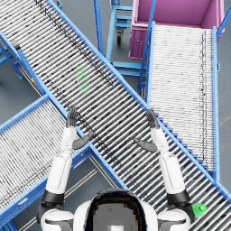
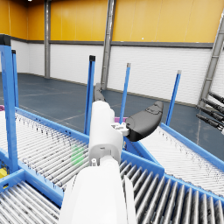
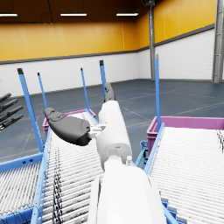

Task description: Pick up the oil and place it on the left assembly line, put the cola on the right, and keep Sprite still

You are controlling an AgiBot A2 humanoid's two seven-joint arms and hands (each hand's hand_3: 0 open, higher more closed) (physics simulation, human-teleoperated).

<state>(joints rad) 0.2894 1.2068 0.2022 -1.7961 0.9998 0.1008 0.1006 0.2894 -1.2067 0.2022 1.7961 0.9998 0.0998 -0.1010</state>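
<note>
Left assembly line sits at the near left, a roller bed with blue rails, nothing on it in view. Left hand hovers over the left edge of the middle conveyor, fingers straight and pointing far, thumb spread toward the right, holding nothing. The left wrist view agrees: left hand is spread and above the rollers, not touching them.

Faint green patch lies on the middle conveyor, far of the left hand and well apart from it. It also shows in the left wrist view. Too blurred to tell what it is.

Right hand is over the right side of the middle conveyor, level with the left hand. Its fingers are straight, thumb out to the left, also holding nothing.

Right assembly line runs far-right, with a pink bin at its far end.

Green item sits at the near right on the middle conveyor, beside the right upper arm. Possibly the Sprite, cannot tell for sure. Where oil and cola are: cannot tell.
</note>
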